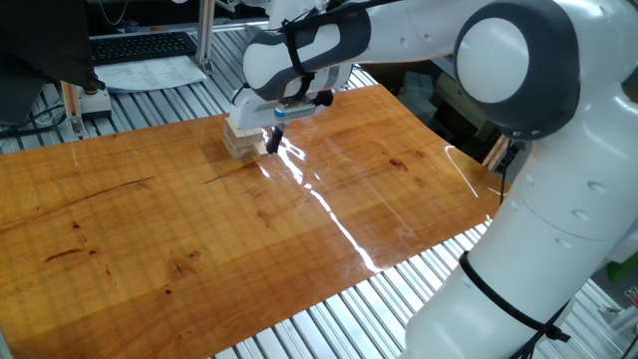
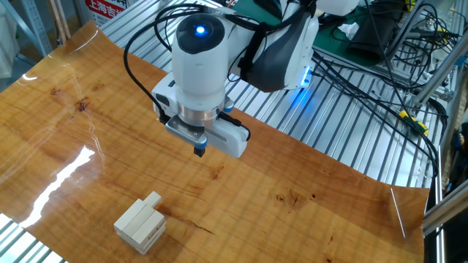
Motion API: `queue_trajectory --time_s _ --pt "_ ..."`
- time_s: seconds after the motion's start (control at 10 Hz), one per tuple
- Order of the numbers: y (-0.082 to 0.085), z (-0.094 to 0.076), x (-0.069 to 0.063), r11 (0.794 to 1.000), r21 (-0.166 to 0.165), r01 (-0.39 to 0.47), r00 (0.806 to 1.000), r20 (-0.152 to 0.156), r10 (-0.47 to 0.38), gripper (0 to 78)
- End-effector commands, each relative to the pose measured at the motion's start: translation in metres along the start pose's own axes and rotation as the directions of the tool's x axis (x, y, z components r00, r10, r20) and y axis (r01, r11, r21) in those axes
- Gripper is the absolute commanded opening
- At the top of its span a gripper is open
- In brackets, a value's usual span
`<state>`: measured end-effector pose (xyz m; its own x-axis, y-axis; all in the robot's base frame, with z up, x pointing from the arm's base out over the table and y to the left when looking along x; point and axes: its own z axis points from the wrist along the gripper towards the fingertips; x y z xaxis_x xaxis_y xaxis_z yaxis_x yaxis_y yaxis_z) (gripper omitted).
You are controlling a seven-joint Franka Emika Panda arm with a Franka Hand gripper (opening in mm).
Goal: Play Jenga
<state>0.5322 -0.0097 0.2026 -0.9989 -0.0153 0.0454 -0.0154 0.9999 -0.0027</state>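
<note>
Looks like a robotics lab or workshop. Glossy wood surface laid over a ribbed aluminium bench. Black cables strewn across the bench, with blue-lit electronics behind the arm. Keyboard and papers at the far edge; metal frame posts alongside.
</note>
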Motion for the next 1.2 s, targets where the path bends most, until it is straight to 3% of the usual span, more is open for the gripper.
queue_trajectory --time_s 0.1,0.7,0.9,1.2 --pt "-0.0007 -0.0020 -0.0032 0.999 -0.024 0.022 0.999 -0.023 -0.023 0.0" --pt "-0.0007 -0.0020 -0.0032 0.999 -0.027 0.036 0.999 -0.024 -0.037 0.0" --pt "-0.0007 -0.0020 -0.0032 0.998 -0.057 0.007 1.000 -0.020 -0.008 0.0" --pt "-0.0007 -0.0020 -0.0032 0.999 -0.054 -0.005 1.000 -0.013 0.004 0.0"
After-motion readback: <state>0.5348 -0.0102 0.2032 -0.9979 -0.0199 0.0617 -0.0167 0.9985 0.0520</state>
